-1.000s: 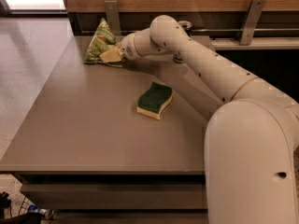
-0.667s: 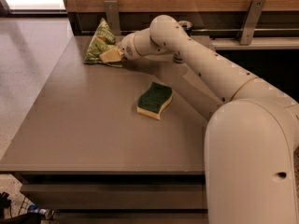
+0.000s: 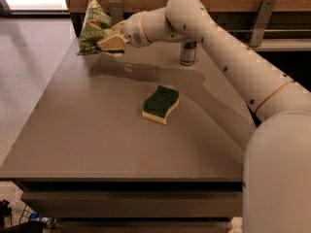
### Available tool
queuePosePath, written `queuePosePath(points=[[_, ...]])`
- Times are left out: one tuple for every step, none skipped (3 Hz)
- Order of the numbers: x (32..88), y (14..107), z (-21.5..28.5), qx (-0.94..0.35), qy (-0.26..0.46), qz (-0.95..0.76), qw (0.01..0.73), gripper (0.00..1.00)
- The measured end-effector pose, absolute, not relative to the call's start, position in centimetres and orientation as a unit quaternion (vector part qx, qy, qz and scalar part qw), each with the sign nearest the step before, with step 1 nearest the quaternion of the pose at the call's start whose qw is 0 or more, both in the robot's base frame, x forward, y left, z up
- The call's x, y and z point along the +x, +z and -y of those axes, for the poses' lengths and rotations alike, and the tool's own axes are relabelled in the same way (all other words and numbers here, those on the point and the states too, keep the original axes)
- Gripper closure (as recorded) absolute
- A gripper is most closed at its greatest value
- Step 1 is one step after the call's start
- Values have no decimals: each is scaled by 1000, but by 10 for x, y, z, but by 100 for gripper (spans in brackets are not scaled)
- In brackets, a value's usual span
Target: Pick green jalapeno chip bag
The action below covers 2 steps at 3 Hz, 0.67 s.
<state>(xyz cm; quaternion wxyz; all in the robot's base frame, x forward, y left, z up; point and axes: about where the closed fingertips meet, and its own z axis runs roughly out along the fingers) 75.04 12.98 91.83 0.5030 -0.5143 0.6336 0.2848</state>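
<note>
The green jalapeno chip bag [image 3: 94, 27] is a crinkly light-green foil bag with white lettering. It hangs in the air above the far left corner of the table [image 3: 97, 130]. My gripper [image 3: 110, 41] is at the bag's lower right side, shut on it and holding it clear of the tabletop. My white arm reaches across from the right.
A yellow sponge with a dark green top [image 3: 161, 104] lies in the middle of the table. A small metal can [image 3: 188, 53] stands at the far edge behind my arm. A wooden wall with metal brackets [image 3: 260, 18] runs behind the table. Floor lies to the left.
The gripper has lifted the chip bag off the table's far left corner; it now hangs above the surface. The sponge has not moved.
</note>
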Motion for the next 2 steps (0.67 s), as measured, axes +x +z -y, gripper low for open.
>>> queuePosePath(points=[[720, 969, -129, -551, 299, -570, 531, 100], [709, 986, -125, -559, 306, -548, 542, 100]])
